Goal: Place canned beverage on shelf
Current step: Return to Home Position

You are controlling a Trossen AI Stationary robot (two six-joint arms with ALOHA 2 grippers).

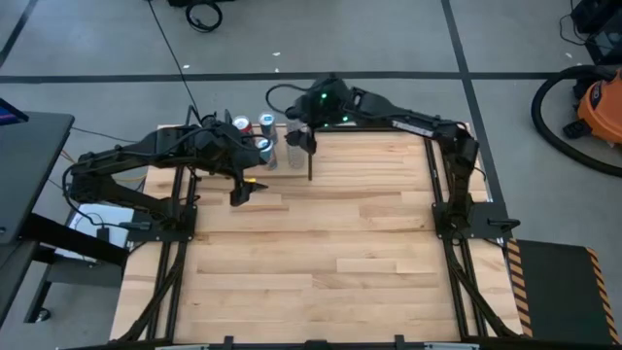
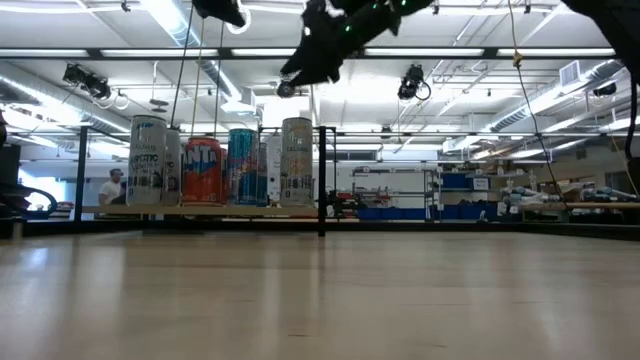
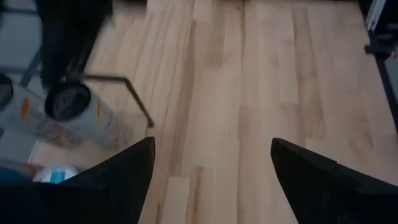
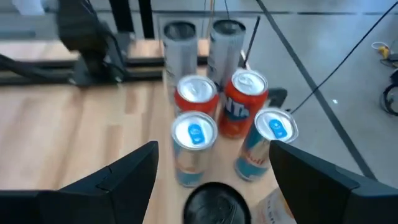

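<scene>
Hovering over the shelf (image 2: 250,211) at the far end of the table, my right gripper (image 4: 213,149) hangs with its fingers spread wide and nothing between them. Below it the soda cans stand upright on the pale panel in pairs: two orange cans (image 4: 249,102), two blue cans (image 4: 194,140), and two silver-white cans (image 4: 179,43) beyond them. The white-and-yellow cans (image 3: 81,109), dark-topped, stand at the shelf's end nearest this gripper; seen level across the table, one of them closes the row just beside a black upright rod (image 2: 321,180). My left gripper (image 3: 211,142) is off the shelf, above the bare wooden tabletop (image 1: 340,253) near the shelf's front edge, its fingers likewise parted and empty. A person (image 2: 112,187) shows in the room behind the cans.
</scene>
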